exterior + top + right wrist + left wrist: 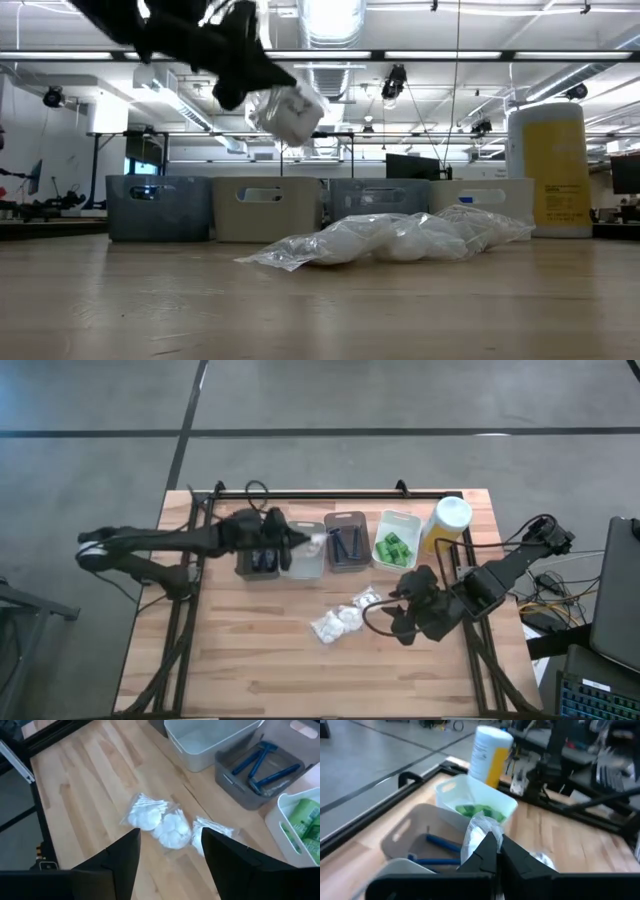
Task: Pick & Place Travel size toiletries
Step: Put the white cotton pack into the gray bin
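Three white sachets (167,822) on table, one in left tool (300,541)

Tabletop (250,660): pale wood planks with visible grain, smooth, light satin sheen.

Bins: moulded plastic, smooth. The grey bin (345,540) holding the razors (265,765) is matt. The white bin (395,538) holding the green bottles (393,547) is slightly translucent.

Razors: blue plastic, smooth.

Sachets (345,618) on the tabletop just ahead of the right pincer (392,612): clear crinkly film over white fluffy contents. The film is glossy and wrinkled.

Sachet (288,113) clamped in the left pincer (305,542): same crinkled clear film.

Pincer fingers (120,862): dark, matt, hard plastic look.

Tall bottle (445,525): smooth plastic, yellow body, white cap.

Frame rails (330,494) edging the tabletop: black metal, matt.
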### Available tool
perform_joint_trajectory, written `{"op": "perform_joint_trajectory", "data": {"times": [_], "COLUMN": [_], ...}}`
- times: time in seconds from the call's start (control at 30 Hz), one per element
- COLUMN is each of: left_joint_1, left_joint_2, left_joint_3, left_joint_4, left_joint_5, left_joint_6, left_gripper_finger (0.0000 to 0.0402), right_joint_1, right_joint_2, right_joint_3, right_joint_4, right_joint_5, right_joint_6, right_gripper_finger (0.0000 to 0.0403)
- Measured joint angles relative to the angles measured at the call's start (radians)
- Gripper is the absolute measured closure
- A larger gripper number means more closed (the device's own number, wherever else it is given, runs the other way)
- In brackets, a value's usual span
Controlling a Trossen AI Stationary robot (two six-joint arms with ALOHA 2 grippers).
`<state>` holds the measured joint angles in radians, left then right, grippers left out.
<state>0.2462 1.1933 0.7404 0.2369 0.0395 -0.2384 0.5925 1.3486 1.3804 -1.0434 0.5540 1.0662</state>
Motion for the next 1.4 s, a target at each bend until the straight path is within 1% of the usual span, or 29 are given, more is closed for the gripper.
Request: {"op": "perform_joint_trajectory", "data": {"times": [0.07, 0.13, 0.23, 0.4, 0.47, 0.57, 0.67, 0.83, 0.87, 1.0, 1.07, 1.2, 1.33, 1.4], "left_joint_1": [0.086, 0.153, 0.222, 0.281, 0.292, 0.306, 0.316, 0.329, 0.332, 0.340, 0.340, 0.340, 0.340, 0.340], "left_joint_2": [0.013, 0.029, 0.064, 0.172, 0.234, 0.322, 0.378, 0.396, 0.395, 0.385, 0.370, 0.317, 0.230, 0.181], "left_joint_3": [-0.049, -0.088, -0.123, -0.122, -0.119, -0.111, -0.103, -0.100, -0.099, -0.098, -0.098, -0.098, -0.098, -0.098], "left_joint_4": [0.095, 0.156, 0.235, 0.293, 0.332, 0.396, 0.440, 0.427, 0.413, 0.303, 0.252, 0.193, 0.180, 0.135], "left_joint_5": [0.087, 0.156, 0.241, 0.273, 0.295, 0.302, 0.301, 0.298, 0.285, 0.176, 0.125, 0.078, 0.032, 0.002], "left_joint_6": [0.000, -0.002, 0.021, 0.111, 0.125, 0.128, 0.120, 0.133, 0.134, 0.167, 0.203, 0.256, 0.286, 0.303], "left_gripper_finger": [0.0398, 0.0398, 0.0398, 0.0397, 0.0397, 0.0397, 0.0394, 0.0380, 0.0375, 0.0347, 0.0331, 0.0297, 0.0266, 0.0253], "right_joint_1": [-0.003, -0.003, -0.003, -0.004, -0.005, -0.007, -0.007, -0.007, -0.007, -0.007, -0.007, -0.007, -0.008, -0.008], "right_joint_2": [0.001, 0.001, 0.001, 0.003, 0.003, 0.003, 0.003, 0.003, 0.003, 0.004, 0.004, 0.004, 0.004, 0.004], "right_joint_3": [0.000, 0.000, 0.000, 0.000, -0.001, -0.001, -0.002, -0.002, -0.002, -0.002, -0.002, -0.002, -0.002, -0.002], "right_joint_4": [0.000, 0.000, 0.000, 0.000, 0.000, 0.000, 0.000, 0.000, 0.000, 0.000, 0.000, 0.000, -0.001, -0.001], "right_joint_5": [0.000, 0.000, 0.000, -0.001, -0.001, -0.001, -0.001, -0.002, -0.002, -0.002, -0.002, -0.002, -0.002, -0.002], "right_joint_6": [0.015, 0.040, 0.077, 0.125, 0.146, 0.179, 0.210, 0.240, 0.240, 0.237, 0.237, 0.236, 0.227, 0.220], "right_gripper_finger": [0.0203, 0.0208, 0.0215, 0.0227, 0.0231, 0.0237, 0.0242, 0.0248, 0.0248, 0.0242, 0.0237, 0.0230, 0.0225, 0.0222]}}
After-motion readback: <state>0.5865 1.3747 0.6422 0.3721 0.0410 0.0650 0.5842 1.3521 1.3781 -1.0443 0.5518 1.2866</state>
